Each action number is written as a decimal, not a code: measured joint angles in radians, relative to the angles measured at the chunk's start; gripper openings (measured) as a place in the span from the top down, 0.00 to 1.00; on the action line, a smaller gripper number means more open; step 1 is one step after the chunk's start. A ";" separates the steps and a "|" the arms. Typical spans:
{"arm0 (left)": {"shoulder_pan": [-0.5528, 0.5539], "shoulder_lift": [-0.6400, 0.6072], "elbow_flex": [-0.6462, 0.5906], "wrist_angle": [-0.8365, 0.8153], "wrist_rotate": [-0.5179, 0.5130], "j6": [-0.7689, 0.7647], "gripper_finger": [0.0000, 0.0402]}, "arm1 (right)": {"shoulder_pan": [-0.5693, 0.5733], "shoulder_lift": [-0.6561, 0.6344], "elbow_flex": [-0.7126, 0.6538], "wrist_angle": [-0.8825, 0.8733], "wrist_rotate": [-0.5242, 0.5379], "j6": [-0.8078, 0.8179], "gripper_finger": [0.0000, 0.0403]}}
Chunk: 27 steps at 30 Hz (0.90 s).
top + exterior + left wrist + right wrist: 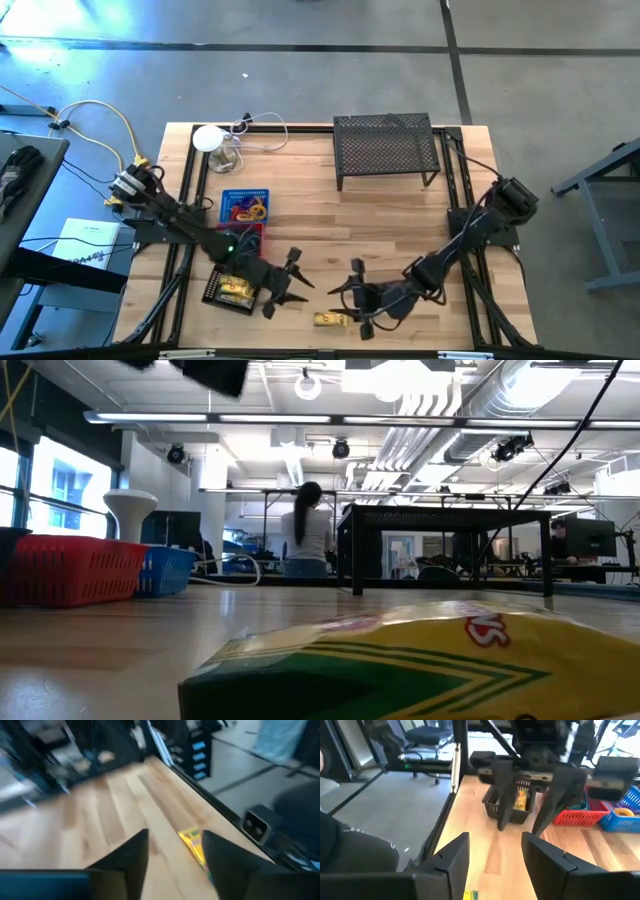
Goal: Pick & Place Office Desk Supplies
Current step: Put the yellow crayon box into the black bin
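Observation:
A small yellow box (330, 320) lies flat on the wooden table near its front edge; it fills the foreground of the low view (420, 670). My left gripper (298, 284) hovers open just left of it and above the table, and the box (192, 842) shows past its fingers. My right gripper (348, 292) hovers open just right of the box, facing the left gripper (535, 795). The box's edge (469, 895) shows below the right gripper's fingers. Neither gripper holds anything.
At the left stand three baskets in a row: a black one (230, 290) with yellow items, a red one (243, 236), and a blue one (245, 207) with coloured loops. A black mesh shelf (385, 150) stands at the back, and a white round device (208, 138) at the back left.

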<state>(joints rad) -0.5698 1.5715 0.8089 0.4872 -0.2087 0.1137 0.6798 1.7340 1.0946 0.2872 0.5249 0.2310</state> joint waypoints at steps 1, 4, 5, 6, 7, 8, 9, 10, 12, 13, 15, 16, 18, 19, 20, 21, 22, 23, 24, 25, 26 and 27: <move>-0.018 0.000 0.000 0.021 -0.049 0.025 0.54 | 0.008 0.000 0.000 0.009 0.006 0.000 0.56; -0.066 0.000 0.000 0.048 -0.160 0.092 0.48 | 0.036 0.002 0.000 0.049 0.001 -0.025 0.52; -0.078 0.000 0.000 0.048 -0.186 0.099 0.46 | 0.044 0.004 0.001 0.063 0.000 -0.037 0.50; -0.087 0.000 0.000 0.048 -0.203 0.096 0.46 | 0.050 0.005 0.002 0.068 -0.002 -0.055 0.49; -0.093 0.000 0.000 0.046 -0.215 0.083 0.45 | 0.058 0.006 0.002 0.070 -0.001 -0.075 0.48; -0.098 0.000 0.000 0.041 -0.217 0.062 0.45 | 0.062 0.006 0.002 0.079 0.001 -0.091 0.47; -0.101 0.000 0.000 0.035 -0.216 0.033 0.45 | 0.064 0.006 0.002 0.090 0.000 -0.112 0.46; -0.101 0.001 0.000 0.031 -0.216 -0.002 0.45 | 0.064 0.006 0.002 0.098 -0.002 -0.125 0.45; -0.101 0.009 0.000 0.037 -0.216 -0.073 0.45 | 0.065 0.006 0.002 0.107 -0.018 -0.129 0.44; -0.101 0.012 0.000 0.040 -0.216 -0.097 0.45 | 0.065 0.006 0.002 0.113 -0.035 -0.128 0.44; -0.100 0.028 0.000 0.068 -0.215 -0.110 0.45 | 0.067 0.006 0.002 0.129 -0.064 -0.128 0.45; -0.100 0.040 0.000 0.083 -0.215 -0.095 0.45 | 0.070 0.006 0.002 0.136 -0.080 -0.126 0.45; -0.100 0.075 0.000 0.122 -0.216 -0.037 0.45 | 0.076 0.006 0.002 0.142 -0.127 -0.113 0.45; -0.100 0.099 0.000 0.150 -0.216 -0.005 0.45 | 0.079 0.006 0.002 0.142 -0.151 -0.100 0.45; -0.100 0.126 0.000 0.187 -0.216 0.020 0.45 | 0.082 0.006 0.002 0.142 -0.173 -0.089 0.45; -0.100 0.154 0.000 0.226 -0.216 0.038 0.45 | 0.085 0.007 0.002 0.143 -0.191 -0.076 0.45; -0.102 0.184 0.000 0.266 -0.216 0.047 0.45 | 0.089 0.007 0.002 0.144 -0.200 -0.068 0.45; -0.104 0.214 0.000 0.310 -0.215 0.048 0.45 | 0.094 0.007 0.002 0.144 -0.205 -0.062 0.45; -0.106 0.240 0.000 0.349 -0.216 0.042 0.45 | 0.098 0.007 0.002 0.144 -0.210 -0.054 0.45; -0.108 0.262 0.000 0.383 -0.216 0.027 0.45 | 0.102 0.007 0.002 0.144 -0.210 -0.049 0.45; -0.108 0.279 0.000 0.409 -0.215 0.009 0.45 | 0.105 0.007 0.002 0.144 -0.210 -0.045 0.45; -0.109 0.291 0.000 0.427 -0.215 -0.014 0.45 | 0.108 0.007 0.002 0.144 -0.210 -0.043 0.45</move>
<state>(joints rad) -0.6785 1.8628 0.8089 0.9146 -0.4237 0.0995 0.7874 1.7409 1.0962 0.4313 0.3145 0.1882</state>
